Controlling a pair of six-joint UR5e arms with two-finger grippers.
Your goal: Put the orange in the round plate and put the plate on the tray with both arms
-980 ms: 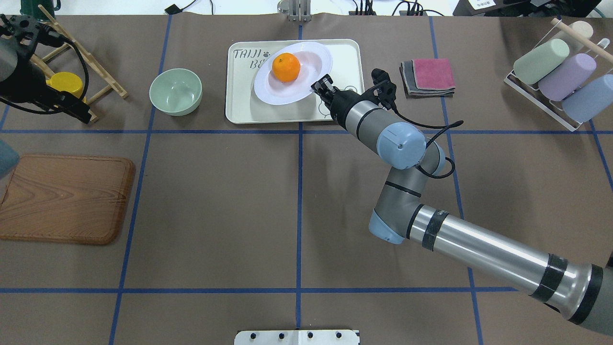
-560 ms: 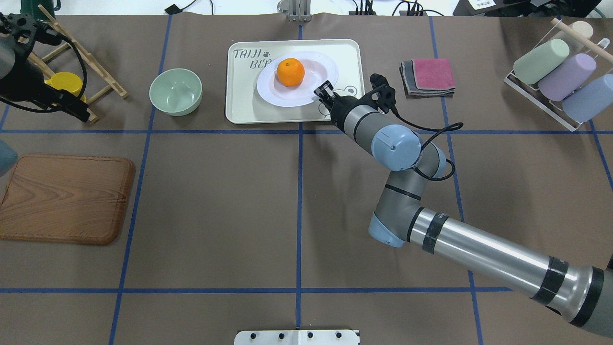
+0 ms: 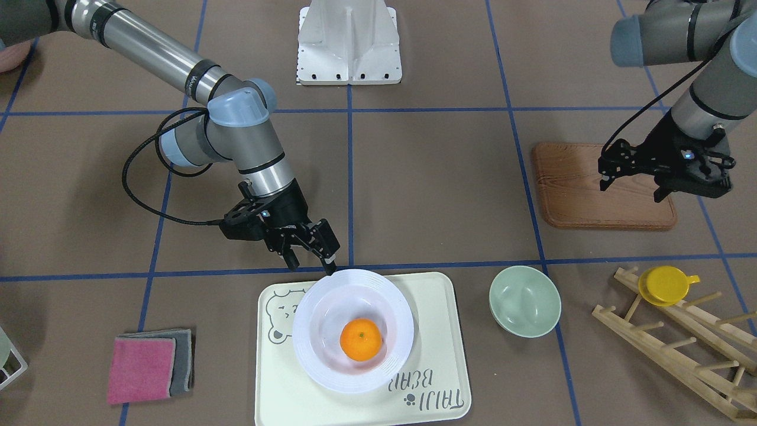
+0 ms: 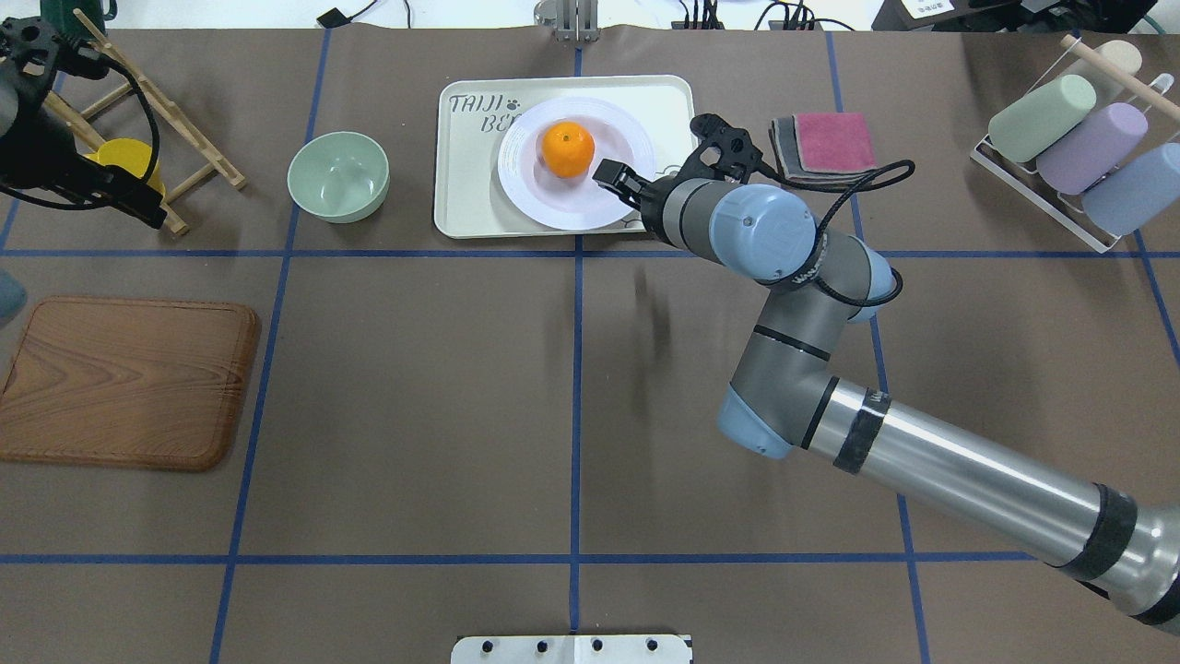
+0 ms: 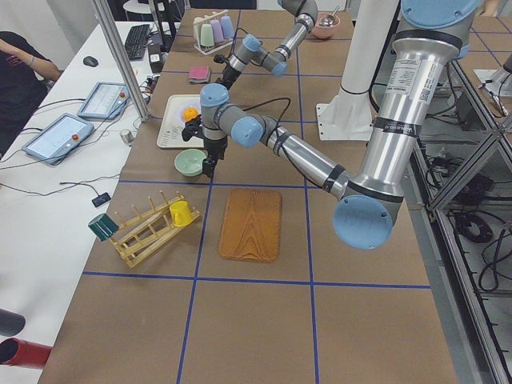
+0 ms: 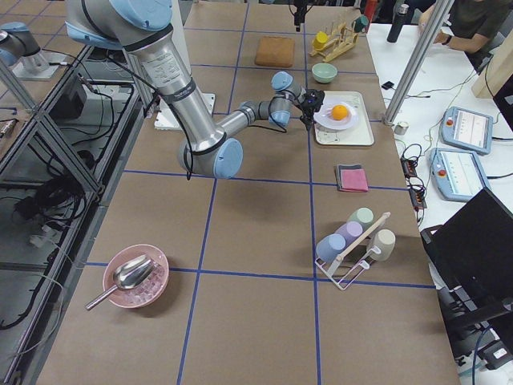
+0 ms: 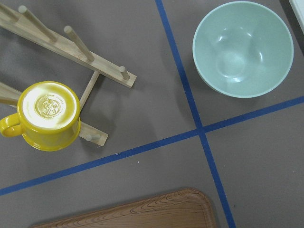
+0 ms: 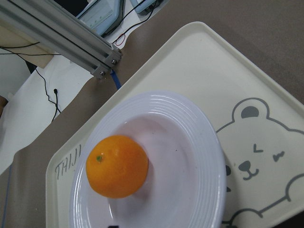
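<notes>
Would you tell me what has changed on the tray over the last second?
The right gripper lowered the round plate, tilted before, flat onto the tray, and its jaws now stand open at the rim. The orange stayed in the plate; green bowl and wooden board unmoved.

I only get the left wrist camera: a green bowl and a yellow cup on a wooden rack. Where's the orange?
Observer: The orange sits in the round plate, which lies on the tray beside your green bowl.
Visitor: Is a pincer gripping that plate?
Observer: It seems not. The right pincer is at the plate's rim with its fingers apart.
</notes>
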